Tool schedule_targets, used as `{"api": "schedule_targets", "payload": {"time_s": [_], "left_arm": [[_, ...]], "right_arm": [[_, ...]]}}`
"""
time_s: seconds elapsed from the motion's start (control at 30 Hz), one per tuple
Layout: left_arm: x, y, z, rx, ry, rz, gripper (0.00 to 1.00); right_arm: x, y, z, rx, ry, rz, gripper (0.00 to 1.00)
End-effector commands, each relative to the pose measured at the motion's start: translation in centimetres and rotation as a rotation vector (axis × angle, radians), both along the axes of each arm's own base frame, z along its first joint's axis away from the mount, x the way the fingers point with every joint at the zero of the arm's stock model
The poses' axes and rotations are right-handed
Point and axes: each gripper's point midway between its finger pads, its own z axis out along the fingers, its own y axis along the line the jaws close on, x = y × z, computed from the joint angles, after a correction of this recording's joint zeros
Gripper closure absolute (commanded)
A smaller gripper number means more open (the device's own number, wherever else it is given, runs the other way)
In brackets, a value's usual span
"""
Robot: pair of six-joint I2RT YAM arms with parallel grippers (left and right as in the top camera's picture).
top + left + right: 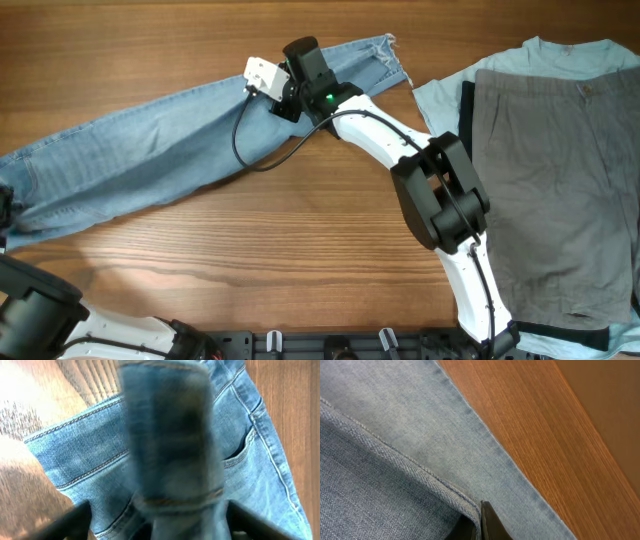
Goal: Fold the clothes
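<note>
The light-blue jeans lie stretched across the table from the left edge to a frayed hem at the back. My right gripper is down on the leg near the hem. In the right wrist view it is shut on a raised seam fold of the jeans. My left gripper is at the waist end by the left edge. In the left wrist view its fingers are spread wide, with a blurred raised fold of waistband between them and a back pocket beside it.
Grey trousers lie spread on a pale-blue T-shirt at the right side of the table. The right arm reaches across the middle toward the jeans. Bare wood shows in front of the jeans.
</note>
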Motion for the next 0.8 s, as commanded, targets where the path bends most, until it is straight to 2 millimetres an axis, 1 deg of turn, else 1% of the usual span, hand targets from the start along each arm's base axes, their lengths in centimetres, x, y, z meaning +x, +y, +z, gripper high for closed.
{"api": "schedule_targets", "payload": {"time_s": [0.0, 0.03, 0.1, 0.13, 0.17, 0.2, 0.23, 0.27, 0.3, 0.33, 0.37, 0.4, 0.43, 0.47, 0.5, 0.53, 0.57, 0.6, 0.63, 0.67, 0.7, 0.73, 0.77], "left_arm": [[1.5, -0.5, 0.2, -0.023, -0.064, -0.054, 0.0], [2.6, -1.0, 0.9, -0.024, -0.122, -0.125, 0.0], [3.0, -0.9, 2.1, 0.001, -0.145, -0.152, 0.0], [3.0, -0.6, 3.2, 0.033, -0.152, -0.154, 0.01], [2.9, -0.3, 4.3, 0.068, -0.159, -0.168, 0.07], [2.6, 0.0, 4.9, 0.087, -0.16, -0.163, 0.29], [2.3, 0.3, 5.5, 0.1, -0.164, -0.154, 0.67], [2.0, 0.5, 5.6, 0.106, -0.16, -0.146, 0.84], [1.7, 0.8, 5.5, 0.111, -0.154, -0.137, 0.53], [1.7, 0.8, 5.5, 0.112, -0.155, -0.137, 0.17], [1.8, 0.8, 5.6, 0.115, -0.157, -0.139, 0.09], [1.9, 0.8, 5.6, 0.115, -0.158, -0.14, 0.09], [1.9, 0.7, 5.6, 0.113, -0.158, -0.14, 0.29], [1.7, 0.5, 5.5, 0.103, -0.152, -0.139, 0.41], [1.4, 0.3, 5.6, 0.095, -0.148, -0.133, 0.56], [0.9, 0.2, 6.0, 0.091, -0.145, -0.125, 0.88], [0.4, 0.0, 6.6, 0.089, -0.146, -0.118, 0.96], [0.1, -0.8, 7.8, 0.081, -0.167, -0.124, 0.96], [0.4, -2.3, 9.2, 0.075, -0.201, -0.18, 0.96], [0.9, -3.8, 10.0, 0.057, -0.232, -0.238, 0.96], [1.3, -5.9, 10.7, 0.023, -0.254, -0.301, 0.96], [1.6, -7.8, 10.7, -0.014, -0.24, -0.341, 0.96], [1.8, -8.9, 10.5, -0.026, -0.219, -0.386, 0.96]], "right_arm": [[0.7, -0.6, -0.6, 0.007, 0.014, -0.046, 0.96], [0.6, -0.6, -0.6, 0.006, 0.015, -0.046, 0.96], [0.6, -0.6, -0.6, 0.005, 0.016, -0.046, 0.96], [0.6, -0.6, -0.6, 0.005, 0.016, -0.046, 0.96], [0.6, -0.6, -0.6, 0.004, 0.018, -0.046, 0.96], [0.6, -0.6, -0.7, 0.003, 0.02, -0.046, 0.96], [0.5, -0.7, -0.8, 0.0, 0.023, -0.046, 0.96], [0.5, -0.7, -0.8, 0.0, 0.024, -0.046, 0.96], [0.5, -0.7, -0.8, 0.0, 0.024, -0.046, 0.96], [0.5, -0.7, -0.8, -0.002, 0.025, -0.046, 0.96], [0.5, -0.7, -0.8, -0.002, 0.026, -0.046, 0.96], [0.5, -0.7, -0.8, -0.002, 0.027, -0.046, 0.96], [0.5, -0.7, -0.8, -0.002, 0.027, -0.046, 0.96], [0.5, -0.7, -0.8, -0.002, 0.027, -0.046, 0.96], [0.5, -0.7, -0.8, -0.002, 0.027, -0.046, 0.96], [0.4, -0.7, -0.9, -0.003, 0.028, -0.046, 0.96], [0.4, -0.7, -0.9, -0.004, 0.03, -0.046, 0.96], [0.4, -0.8, -1.0, -0.006, 0.032, -0.046, 0.96], [0.4, -0.8, -1.0, -0.007, 0.033, -0.046, 0.96], [0.4, -0.8, -1.0, -0.007, 0.033, -0.047, 0.96], [0.4, -0.8, -1.0, -0.007, 0.033, -0.046, 0.96], [0.3, -0.8, -1.0, -0.007, 0.034, -0.046, 0.96], [0.3, -0.8, -1.0, -0.008, 0.035, -0.046, 0.96]]}}
